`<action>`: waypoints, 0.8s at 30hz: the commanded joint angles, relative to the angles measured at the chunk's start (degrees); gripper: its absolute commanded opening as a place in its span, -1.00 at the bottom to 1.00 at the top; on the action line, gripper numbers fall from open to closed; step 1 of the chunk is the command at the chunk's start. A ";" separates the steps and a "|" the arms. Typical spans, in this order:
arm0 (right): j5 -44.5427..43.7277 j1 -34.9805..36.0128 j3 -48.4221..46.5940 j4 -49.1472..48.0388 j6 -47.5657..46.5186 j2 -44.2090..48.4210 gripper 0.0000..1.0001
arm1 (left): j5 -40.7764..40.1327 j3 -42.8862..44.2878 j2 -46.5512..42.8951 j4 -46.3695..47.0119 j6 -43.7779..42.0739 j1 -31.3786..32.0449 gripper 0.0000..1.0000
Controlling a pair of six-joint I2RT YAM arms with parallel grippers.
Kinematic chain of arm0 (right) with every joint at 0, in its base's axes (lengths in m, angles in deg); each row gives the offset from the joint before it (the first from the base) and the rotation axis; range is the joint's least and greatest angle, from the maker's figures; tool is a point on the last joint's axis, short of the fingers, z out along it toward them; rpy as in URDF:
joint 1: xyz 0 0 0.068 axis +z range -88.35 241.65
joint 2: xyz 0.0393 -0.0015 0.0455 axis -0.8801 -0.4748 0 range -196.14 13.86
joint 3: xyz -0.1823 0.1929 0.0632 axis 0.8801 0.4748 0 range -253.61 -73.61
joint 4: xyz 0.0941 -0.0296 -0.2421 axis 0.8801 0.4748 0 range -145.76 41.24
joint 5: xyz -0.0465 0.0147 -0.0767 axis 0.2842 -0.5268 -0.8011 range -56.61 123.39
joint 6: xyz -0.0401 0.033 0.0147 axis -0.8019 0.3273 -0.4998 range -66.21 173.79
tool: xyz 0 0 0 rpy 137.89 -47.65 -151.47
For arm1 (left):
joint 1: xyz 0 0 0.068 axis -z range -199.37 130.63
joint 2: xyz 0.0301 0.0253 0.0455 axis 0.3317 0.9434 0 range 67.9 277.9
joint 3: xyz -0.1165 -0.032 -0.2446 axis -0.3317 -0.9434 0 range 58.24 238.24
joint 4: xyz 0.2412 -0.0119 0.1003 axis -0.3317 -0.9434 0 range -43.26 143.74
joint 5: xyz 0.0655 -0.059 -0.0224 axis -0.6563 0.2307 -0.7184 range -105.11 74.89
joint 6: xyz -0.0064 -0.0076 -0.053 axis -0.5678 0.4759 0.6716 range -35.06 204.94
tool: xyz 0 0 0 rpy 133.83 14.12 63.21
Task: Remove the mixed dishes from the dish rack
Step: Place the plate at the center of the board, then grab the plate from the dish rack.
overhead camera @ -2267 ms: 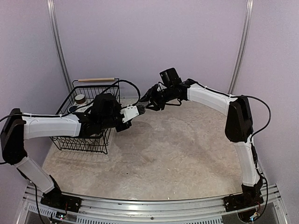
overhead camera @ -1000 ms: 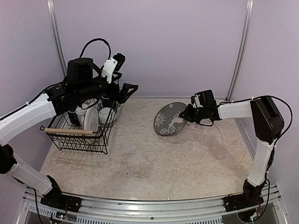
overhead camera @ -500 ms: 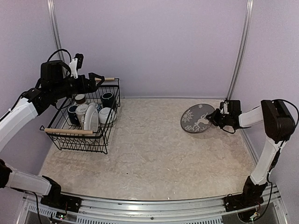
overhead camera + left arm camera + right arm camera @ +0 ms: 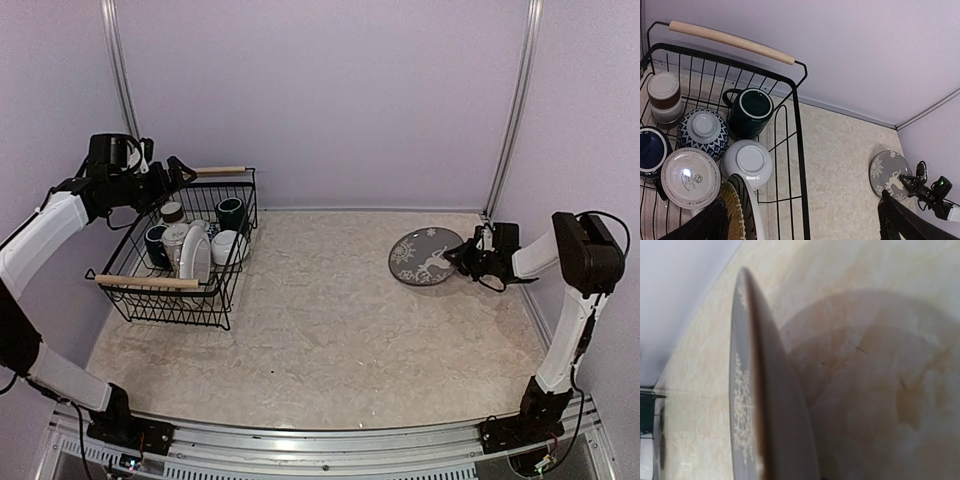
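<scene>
Spreading across the lower middle of the frame as a beige, mottled tabletop (image 4: 340,335). Closing in at back, left and right as plain lilac walls (image 4: 320,100). Rising at upper left and upper right as two thin metal strips (image 4: 120,80). Casting only soft, even shadows.

Two slim robot arms seen from above. The left arm (image 4: 45,232) and right arm (image 4: 568,330) match: smooth white shells cover the long links, with bulky matte black housings at the joints. Each grows from a black base (image 4: 120,430) on a ribbed silver rail (image 4: 320,440), at 7 and 5 o'clock. Thin black cables (image 4: 605,214) loop outside the shells. The left hand (image 4: 178,170) and right hand (image 4: 462,257) are black and two-fingered, and a boxy black camera (image 4: 108,150) sits behind the left one. Up close, the left fingers (image 4: 907,222) are dark tapering blades.
</scene>
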 commanded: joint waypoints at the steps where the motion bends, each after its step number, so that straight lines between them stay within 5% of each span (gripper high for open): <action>1: 0.55 -0.66 -3.14 -4.41 -0.50 -2.66 -0.72 | 6.54 2.54 2.97 -4.54 4.39 -2.72 0.98; 7: -4.00 -0.66 -8.78 7.63 -5.28 -5.63 -0.43 | 8.13 3.78 6.00 -6.27 4.81 -3.49 0.97; 15: -16.15 -0.66 -14.01 26.28 -16.25 -3.17 0.26 | 9.47 4.44 7.88 -7.06 5.19 -3.49 0.91; 24: -36.27 1.33 -11.71 42.69 -27.75 8.52 0.76 | 5.26 8.84 10.62 -13.42 1.48 -2.68 0.76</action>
